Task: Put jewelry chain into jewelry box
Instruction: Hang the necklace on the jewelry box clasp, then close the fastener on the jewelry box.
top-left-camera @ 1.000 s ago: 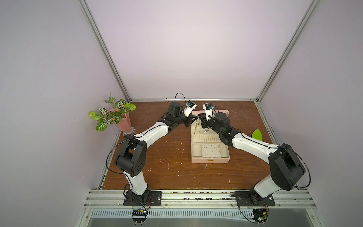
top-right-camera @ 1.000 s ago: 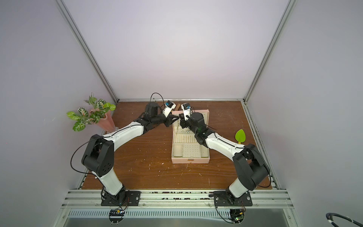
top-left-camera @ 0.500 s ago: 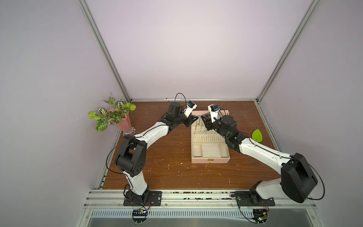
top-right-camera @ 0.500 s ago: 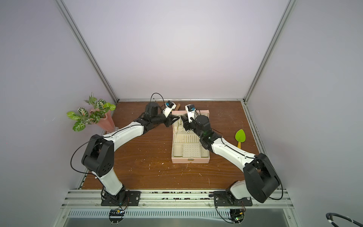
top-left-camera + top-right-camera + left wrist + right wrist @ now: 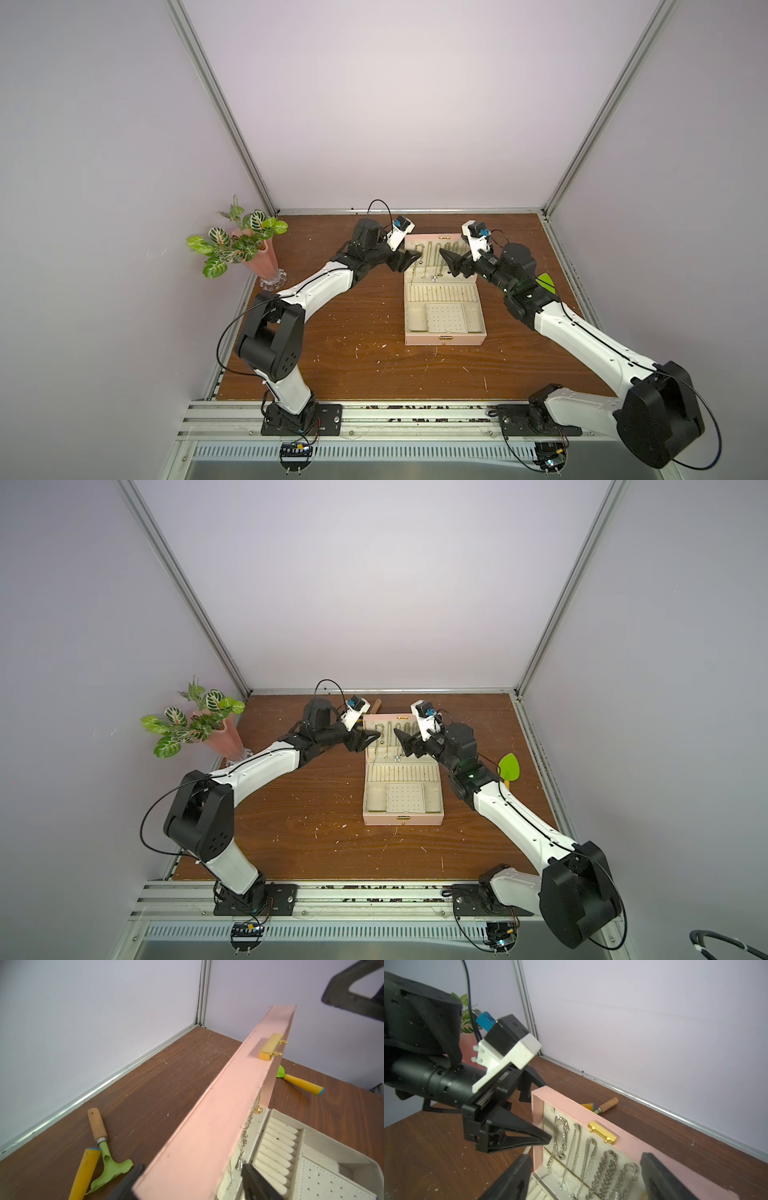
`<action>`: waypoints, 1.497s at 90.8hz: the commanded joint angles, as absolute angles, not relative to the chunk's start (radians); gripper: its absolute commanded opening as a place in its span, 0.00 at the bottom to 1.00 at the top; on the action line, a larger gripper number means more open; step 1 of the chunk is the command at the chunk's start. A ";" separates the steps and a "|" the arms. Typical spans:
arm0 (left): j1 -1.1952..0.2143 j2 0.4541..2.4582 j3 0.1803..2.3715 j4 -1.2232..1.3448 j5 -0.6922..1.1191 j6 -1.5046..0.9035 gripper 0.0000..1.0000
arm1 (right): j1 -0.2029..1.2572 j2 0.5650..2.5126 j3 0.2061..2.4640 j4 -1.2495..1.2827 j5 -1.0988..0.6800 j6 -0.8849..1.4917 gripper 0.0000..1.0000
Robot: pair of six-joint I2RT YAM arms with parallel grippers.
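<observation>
The pink jewelry box (image 5: 444, 340) (image 5: 403, 818) lies open in both top views, its lid (image 5: 218, 1118) standing upright. Several silver jewelry chains (image 5: 606, 1167) hang down the lid's cream lining, and neither gripper holds one. My left gripper (image 5: 409, 261) (image 5: 191, 1184) is open, with one finger on each side of the lid's left end. My right gripper (image 5: 449, 262) (image 5: 586, 1178) is open wide in front of the hanging chains, a little away from them. Its two fingers (image 5: 517, 1178) frame the chains in the right wrist view.
A plant in a pink vase (image 5: 253, 257) stands at the far left. Behind the lid lie a wooden-handled green tool (image 5: 99, 1132) and a yellow handle (image 5: 83, 1174). A green trowel (image 5: 544, 280) with a yellow handle (image 5: 301, 1084) lies right of the box.
Both grippers have opened from nearly shut. The right arm has swung out to the right and its gripper has drawn back slightly. The left arm has stayed at the lid.
</observation>
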State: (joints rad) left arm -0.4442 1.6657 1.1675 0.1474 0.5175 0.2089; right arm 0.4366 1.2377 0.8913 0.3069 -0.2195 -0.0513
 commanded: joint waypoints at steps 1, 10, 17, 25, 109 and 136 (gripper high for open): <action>-0.440 1.596 1.125 0.196 0.503 0.202 0.84 | 0.440 1.264 1.016 0.183 -0.353 -0.260 0.99; -0.440 1.553 1.072 0.235 0.504 0.171 0.85 | 0.440 1.314 1.107 0.085 -0.402 -0.370 0.99; -0.440 1.523 1.022 0.271 0.504 0.141 0.85 | 0.442 1.357 1.170 0.016 -0.421 -0.454 0.99; -0.439 1.504 0.986 0.304 0.511 0.111 0.84 | 0.456 1.415 1.254 -0.071 -0.405 -0.555 0.99; -0.438 1.606 1.024 0.315 0.571 0.153 0.46 | 0.532 1.772 1.686 -0.472 -0.164 -0.816 0.50; -0.438 1.609 1.029 0.310 0.568 0.158 0.45 | 0.532 1.788 1.712 -0.486 -0.104 -0.827 0.53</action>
State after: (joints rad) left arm -0.4366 1.6020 0.9993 0.3096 0.5339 0.1390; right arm 0.5312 1.7805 1.6752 -0.4633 -0.1478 -0.8097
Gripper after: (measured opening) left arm 0.447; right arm 0.532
